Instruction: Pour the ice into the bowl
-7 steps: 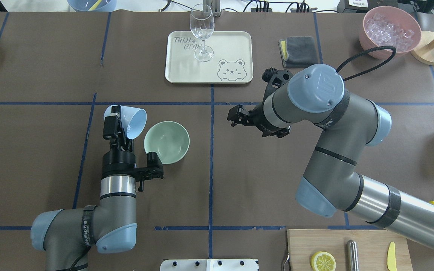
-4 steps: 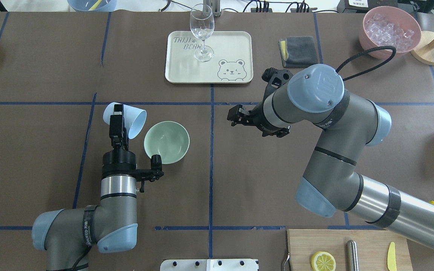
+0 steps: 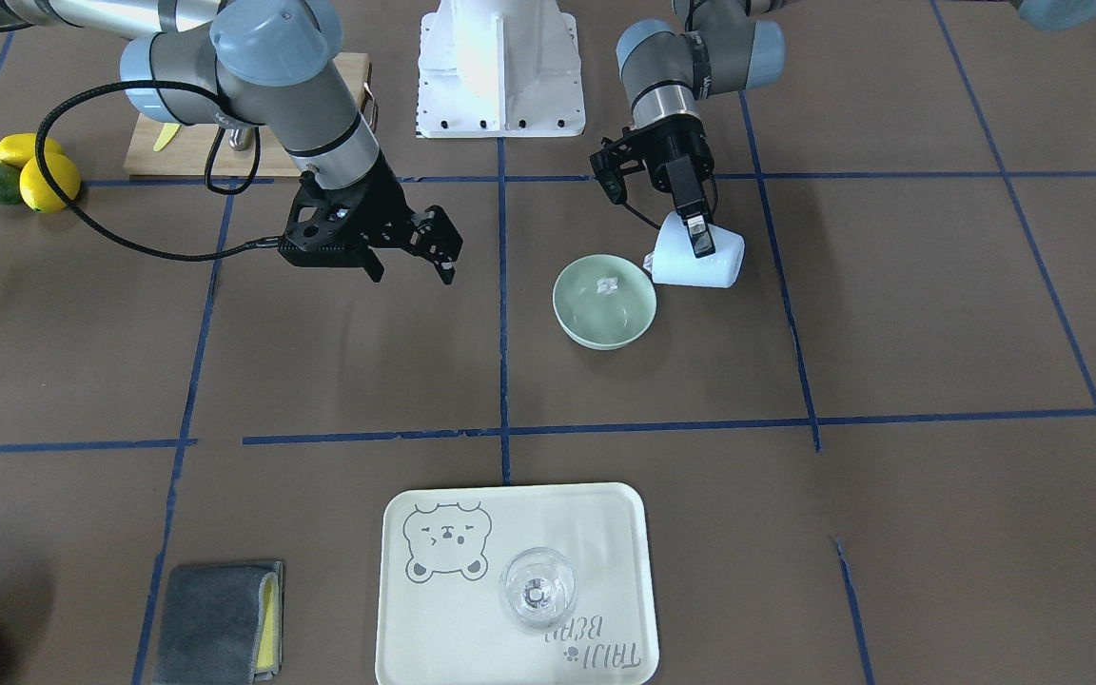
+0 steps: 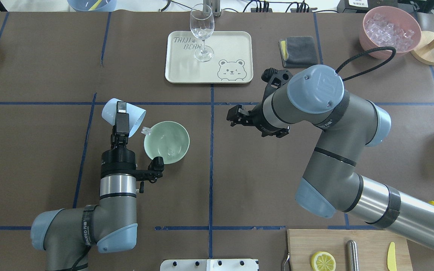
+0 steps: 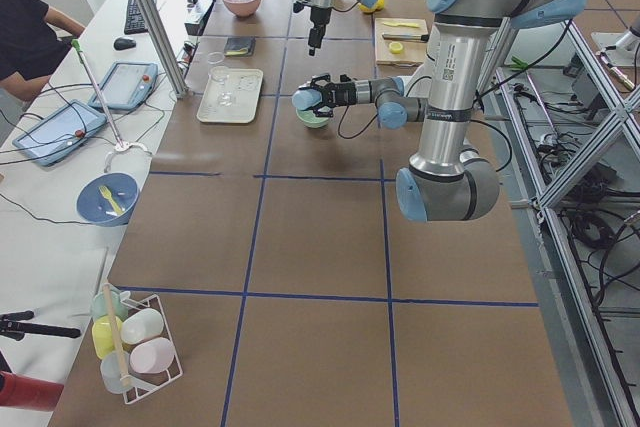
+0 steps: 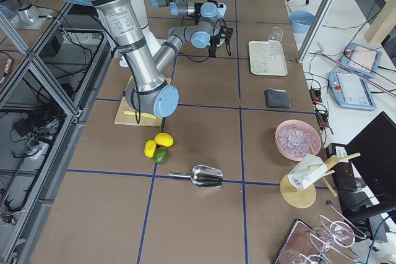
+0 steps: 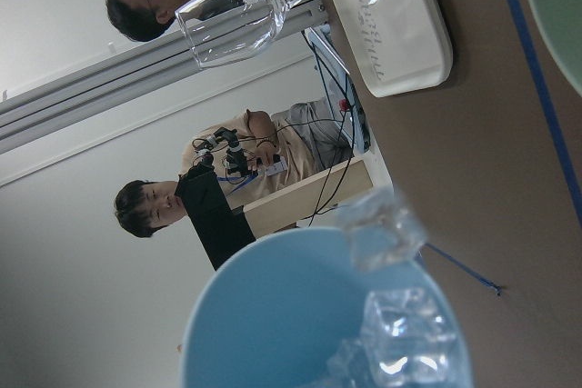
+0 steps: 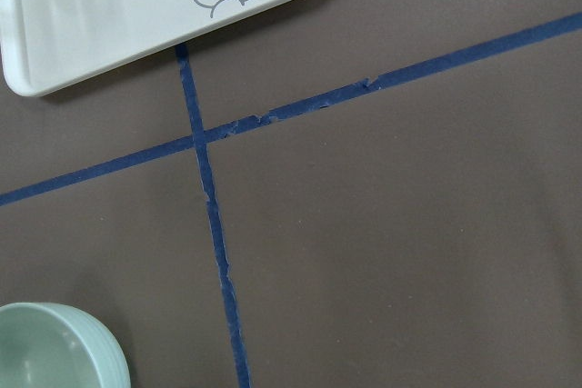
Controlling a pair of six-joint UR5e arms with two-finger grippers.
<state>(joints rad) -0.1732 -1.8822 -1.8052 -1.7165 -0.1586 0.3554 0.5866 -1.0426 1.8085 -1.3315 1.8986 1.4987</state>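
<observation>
**Near left.** My left gripper (image 4: 122,114) is clamped on one light blue cup (image 4: 136,119). The cup is tipped on its side, with its mouth toward the one bowl (image 4: 171,133) just to its right. The bowl is round, matte and pale mint. The ice (image 4: 146,131) is small, clear, glassy cubes. I count one at the cup's lip by the bowl's left rim, one lying inside the bowl, and at least one more in the cup's mouth. 0.6 s ago the bowl was empty and no cube showed outside the cup.

**Right, well apart.** The right gripper (image 4: 233,117) hangs with jaws spread, holding nothing.

**Far.** One tray (image 4: 236,41) carries one wine glass (image 4: 202,26).
</observation>
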